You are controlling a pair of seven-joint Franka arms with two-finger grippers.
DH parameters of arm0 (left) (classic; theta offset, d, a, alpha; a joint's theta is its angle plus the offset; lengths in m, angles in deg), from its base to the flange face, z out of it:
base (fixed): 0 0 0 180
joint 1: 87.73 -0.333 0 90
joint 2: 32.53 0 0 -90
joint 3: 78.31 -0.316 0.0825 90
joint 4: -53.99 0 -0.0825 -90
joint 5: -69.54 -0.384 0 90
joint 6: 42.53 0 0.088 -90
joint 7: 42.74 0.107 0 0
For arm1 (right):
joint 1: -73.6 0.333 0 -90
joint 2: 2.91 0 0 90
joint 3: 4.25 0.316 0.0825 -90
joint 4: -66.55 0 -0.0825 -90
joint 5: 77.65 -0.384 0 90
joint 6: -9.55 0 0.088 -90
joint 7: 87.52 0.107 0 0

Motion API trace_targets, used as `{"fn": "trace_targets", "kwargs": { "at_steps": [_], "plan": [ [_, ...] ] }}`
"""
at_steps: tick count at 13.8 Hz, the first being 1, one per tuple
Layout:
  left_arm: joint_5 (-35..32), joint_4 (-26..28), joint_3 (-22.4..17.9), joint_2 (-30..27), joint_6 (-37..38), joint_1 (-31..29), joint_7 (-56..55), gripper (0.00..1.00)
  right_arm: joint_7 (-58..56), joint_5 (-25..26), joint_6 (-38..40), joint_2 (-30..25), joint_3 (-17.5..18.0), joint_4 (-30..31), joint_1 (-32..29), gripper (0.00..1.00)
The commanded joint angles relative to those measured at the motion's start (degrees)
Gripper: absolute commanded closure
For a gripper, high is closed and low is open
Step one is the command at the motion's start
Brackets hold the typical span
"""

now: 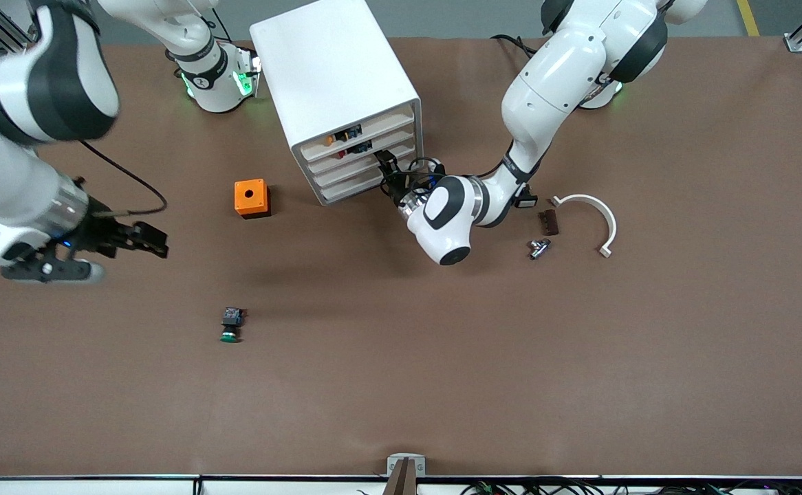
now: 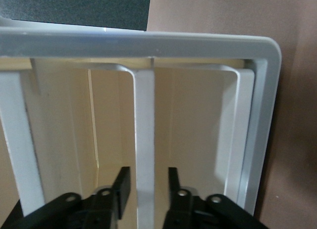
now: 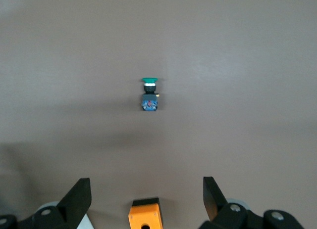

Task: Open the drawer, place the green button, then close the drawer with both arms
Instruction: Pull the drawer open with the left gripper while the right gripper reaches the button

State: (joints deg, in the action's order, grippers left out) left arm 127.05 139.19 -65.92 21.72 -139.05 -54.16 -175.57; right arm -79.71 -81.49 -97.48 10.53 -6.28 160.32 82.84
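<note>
left hand: spread astride drawer front, cabinet | right hand: agape, empty, over desk | button: loose, 5 o'clock from right hand in front view, long axis 12–6, right arm nearer

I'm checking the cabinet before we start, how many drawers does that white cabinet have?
4, stacked in the white cabinet: top drawer, second, third and bottom. The left gripper is at their fronts, fingers straddling a drawer's front edge.
</note>
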Motion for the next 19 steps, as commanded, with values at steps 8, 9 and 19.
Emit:
{"fn": "trace_targets", "kwargs": {
  "at_steps": [8, 9, 19],
  "plan": [
    [0.3, -7.9, -2.6, 1.4, 0.9, -4.6, 4.8, 1.00, 3.1, -1.1, -20.4, 21.8, -0.3, 0.8, 1.7, 0.00],
    [0.3, -8.5, -3.4, 1.4, 0.8, -5.9, 5.9, 1.00, 3.3, -1.8, -21.5, 23.2, -0.3, 0.9, 1.6, 0.00],
    [0.2, -9.7, -4.6, 0.5, 0.5, -10.2, 12.4, 0.00, 3.3, -6.4, -27.2, 26.4, -0.3, 3.3, 1.8, 0.38]
  ]
}}
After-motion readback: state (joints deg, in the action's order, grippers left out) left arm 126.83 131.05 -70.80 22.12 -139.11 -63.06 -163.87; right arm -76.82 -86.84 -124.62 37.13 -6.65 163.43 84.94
